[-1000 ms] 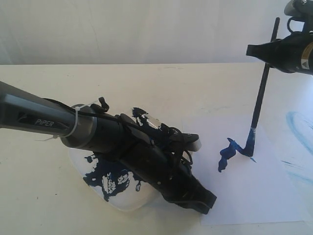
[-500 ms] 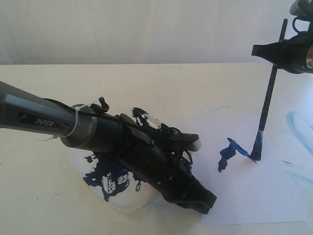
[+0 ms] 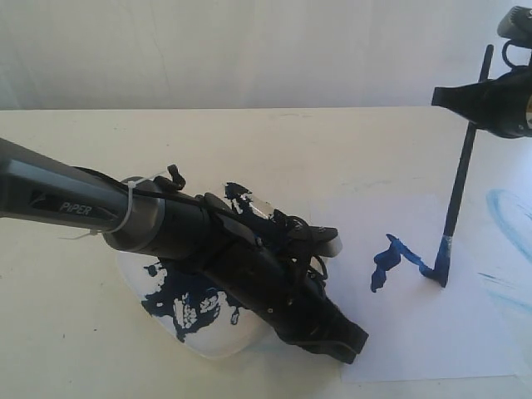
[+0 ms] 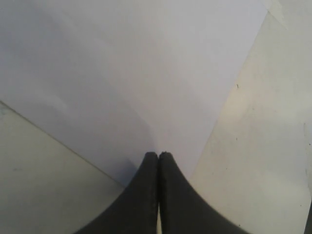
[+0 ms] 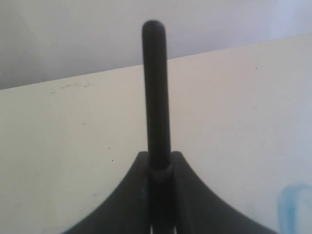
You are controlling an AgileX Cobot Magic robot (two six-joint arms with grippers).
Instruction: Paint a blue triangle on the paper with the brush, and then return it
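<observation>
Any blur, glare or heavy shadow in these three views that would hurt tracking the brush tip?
Exterior view: soft overall, even light, no glare; the brush tip is readable against the paper. Left wrist view: the left gripper is a dark, soft-edged silhouette, with a grey shadow on the sheet around it. Right wrist view: the right gripper and the handle it clamps are near-black with surface detail lost; the tip is out of frame.

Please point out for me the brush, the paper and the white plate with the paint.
the brush [image 3: 460, 187], exterior view, middle of its black shaft.
the paper [image 3: 416, 332], exterior view, a bare white part of the sheet.
the plate [image 3: 212, 341], exterior view, its white lower edge.
</observation>
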